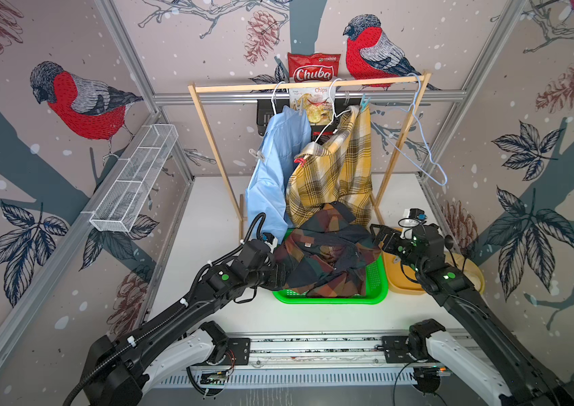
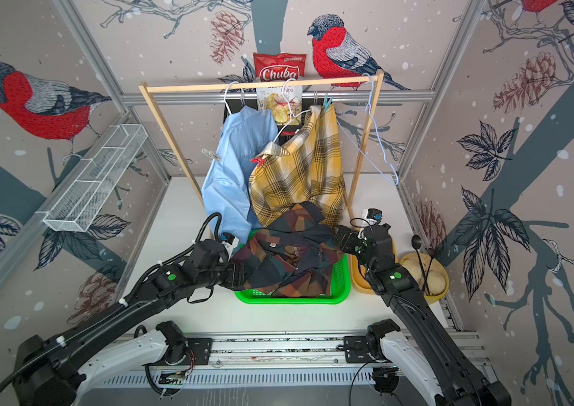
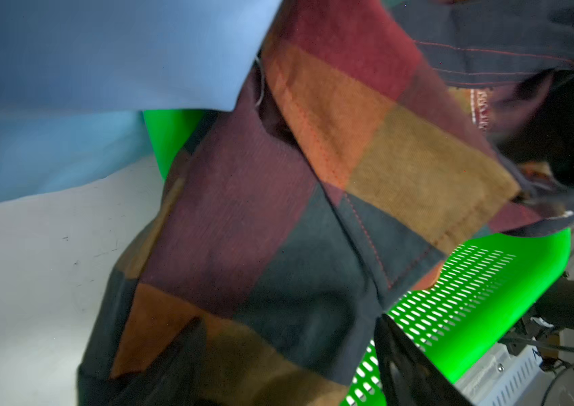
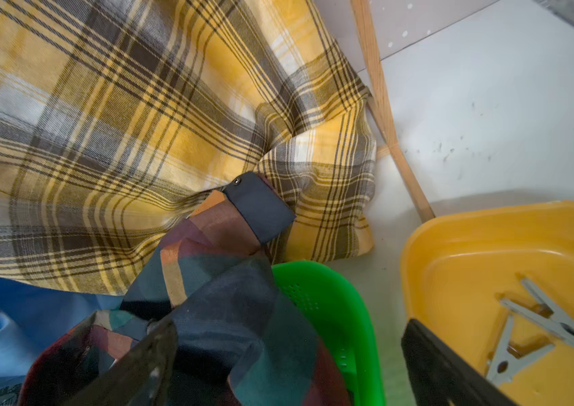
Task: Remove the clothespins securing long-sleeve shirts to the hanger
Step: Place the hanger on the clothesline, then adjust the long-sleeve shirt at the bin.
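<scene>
Currently the right gripper [image 1: 379, 234] hangs empty, jaws spread wide. The left gripper [image 1: 276, 276] is at the left edge of the dark green-and-rust plaid shirt [image 1: 324, 256] in the green perforated plastic basket [image 1: 378, 279], its jaws open, though we cannot tell whether they are moving.

Clips on the hung shirts:
- a small red plastic clothespin [image 1: 299, 161] on the mustard-yellow plaid shirt [image 1: 334, 175]
- a clear plastic clothespin [image 1: 256, 154] on the plain light blue shirt [image 1: 271, 168]

We judge them light, stiff, slick and springy. Pinch the flared tails squarely, since the soft cloth gives.
</scene>
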Controlling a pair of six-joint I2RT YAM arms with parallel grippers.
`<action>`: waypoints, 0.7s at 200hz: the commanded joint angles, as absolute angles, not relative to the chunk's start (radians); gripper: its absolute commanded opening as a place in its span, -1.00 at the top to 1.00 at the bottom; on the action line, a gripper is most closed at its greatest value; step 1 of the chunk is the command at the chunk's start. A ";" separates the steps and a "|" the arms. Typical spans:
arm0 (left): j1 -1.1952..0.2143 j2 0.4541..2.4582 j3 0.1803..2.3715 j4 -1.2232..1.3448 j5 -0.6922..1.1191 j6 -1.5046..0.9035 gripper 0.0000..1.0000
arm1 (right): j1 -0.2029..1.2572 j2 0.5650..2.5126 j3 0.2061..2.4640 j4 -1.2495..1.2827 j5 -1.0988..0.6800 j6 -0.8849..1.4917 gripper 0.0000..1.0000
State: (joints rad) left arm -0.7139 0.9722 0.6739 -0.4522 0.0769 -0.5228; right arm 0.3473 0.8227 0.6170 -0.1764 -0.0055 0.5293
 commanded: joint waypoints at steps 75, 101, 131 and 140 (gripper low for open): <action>-0.845 1.106 0.842 -0.394 -0.032 -0.568 1.00 | 0.484 1.127 0.602 0.015 -0.110 0.544 -0.59; -0.915 1.164 0.890 -0.363 -0.031 -0.557 1.00 | 0.530 1.132 0.605 0.008 -0.118 0.560 -0.52; -0.944 1.272 0.909 -0.272 0.016 -0.554 1.00 | 0.584 1.093 0.580 -0.026 -0.116 0.595 -0.49; -0.946 1.305 0.912 -0.259 0.017 -0.552 1.00 | 0.596 1.084 0.564 -0.038 -0.103 0.605 -0.49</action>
State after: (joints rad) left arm -0.9375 1.2434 0.9016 -0.3389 0.0017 -0.5495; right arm 0.5697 1.1038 0.5877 -0.0257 -0.1051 0.5625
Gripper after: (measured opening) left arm 0.050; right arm 0.743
